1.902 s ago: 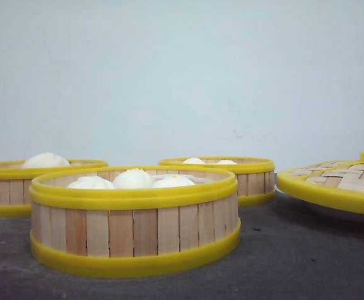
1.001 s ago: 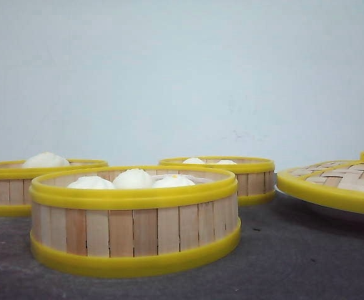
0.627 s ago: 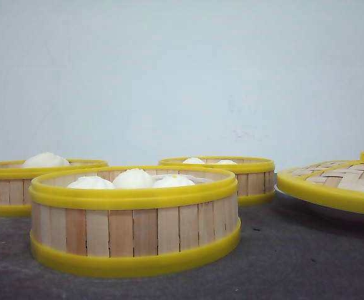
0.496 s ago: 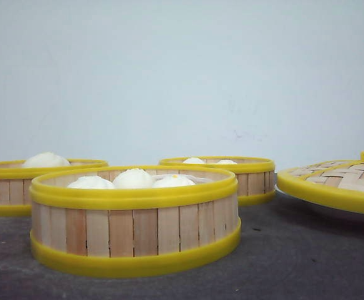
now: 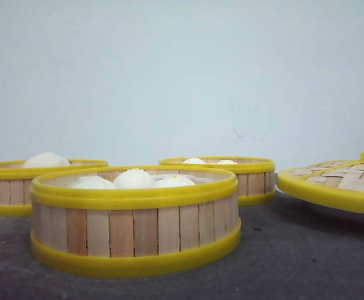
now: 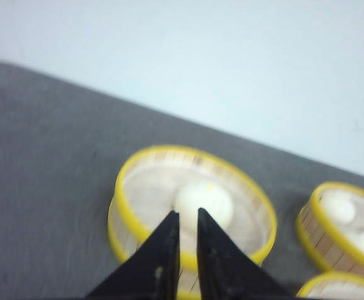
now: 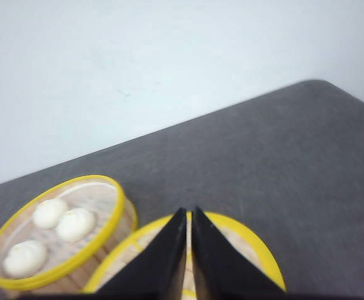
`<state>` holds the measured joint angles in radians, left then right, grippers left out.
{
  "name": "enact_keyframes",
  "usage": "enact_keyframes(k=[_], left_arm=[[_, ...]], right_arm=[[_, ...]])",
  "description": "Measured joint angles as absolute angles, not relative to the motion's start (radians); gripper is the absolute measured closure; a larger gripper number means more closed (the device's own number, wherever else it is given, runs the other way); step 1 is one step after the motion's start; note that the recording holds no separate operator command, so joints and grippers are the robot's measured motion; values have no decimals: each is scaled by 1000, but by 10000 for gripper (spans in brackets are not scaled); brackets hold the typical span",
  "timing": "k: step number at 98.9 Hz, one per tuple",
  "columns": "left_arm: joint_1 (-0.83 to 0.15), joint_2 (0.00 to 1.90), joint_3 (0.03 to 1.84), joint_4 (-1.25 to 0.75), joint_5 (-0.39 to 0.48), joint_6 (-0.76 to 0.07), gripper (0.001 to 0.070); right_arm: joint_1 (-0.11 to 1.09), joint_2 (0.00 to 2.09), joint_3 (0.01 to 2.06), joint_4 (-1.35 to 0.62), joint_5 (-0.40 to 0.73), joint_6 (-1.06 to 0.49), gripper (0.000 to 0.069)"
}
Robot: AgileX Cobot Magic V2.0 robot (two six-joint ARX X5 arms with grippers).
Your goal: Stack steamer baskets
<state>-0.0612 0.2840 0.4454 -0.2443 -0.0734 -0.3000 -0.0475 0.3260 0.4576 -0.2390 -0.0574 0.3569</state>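
A: Three steamer baskets sit apart on the dark grey counter (image 5: 307,262), none stacked: the near basket (image 5: 135,219) at centre front with white buns (image 5: 132,179) inside, the left basket (image 5: 19,187) behind it at the picture's left edge holding one bun that shows, and the far basket (image 5: 232,178) further back, right of centre.

B: And beside them?

A: The woven domed lid (image 5: 335,184) with its yellow rim and knob lies at the right, right beside the far basket.

B: The arms?

A: The left pincer (image 6: 183,215) hangs above the left basket, its black fingers nearly together with a slim gap, grasping nothing. The right pincer (image 7: 188,214) hangs over the lid, fingers almost touching, likewise empty
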Motion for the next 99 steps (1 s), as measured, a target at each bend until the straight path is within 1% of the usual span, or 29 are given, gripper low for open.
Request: enact_keyframes(k=[11, 21, 30, 38, 42, 46, 56, 59, 63, 68, 74, 83, 99], left_arm=[[-61, 432, 643, -344, -73, -266, 686], [-61, 537, 790, -402, -62, -236, 686], [-61, 588, 863, -417, -52, -211, 686], [-61, 607, 878, -417, -45, -194, 682], [-62, 612, 878, -426, -41, -191, 669], [-62, 619, 878, -434, -31, -190, 630], [-64, 636, 878, -438, -27, -181, 450], [-64, 640, 878, -438, -24, -178, 404], [-64, 648, 878, -437, -17, -176, 364], [-64, 655, 878, -438, 4, -176, 338], [-64, 661, 878, -437, 31, -176, 327], [-64, 672, 878, -437, 67, -176, 322], [-64, 681, 878, -437, 155, -176, 322]], right_arm=[[-46, 459, 647, -345, -101, 287, 682], [-29, 550, 799, -426, -102, 225, 682], [-2, 602, 897, -471, -103, 180, 682], [19, 629, 949, -508, -104, 155, 676], [29, 640, 960, -520, -105, 148, 644], [39, 646, 962, -527, -110, 143, 579], [62, 667, 962, -543, -138, 138, 346], [68, 677, 962, -542, -149, 139, 297], [75, 690, 962, -542, -170, 141, 257], [84, 709, 962, -537, -197, 147, 232], [95, 739, 965, -527, -230, 158, 219], [113, 810, 1002, -527, -259, 170, 213], [157, 1003, 1132, -543, -262, 192, 212]])
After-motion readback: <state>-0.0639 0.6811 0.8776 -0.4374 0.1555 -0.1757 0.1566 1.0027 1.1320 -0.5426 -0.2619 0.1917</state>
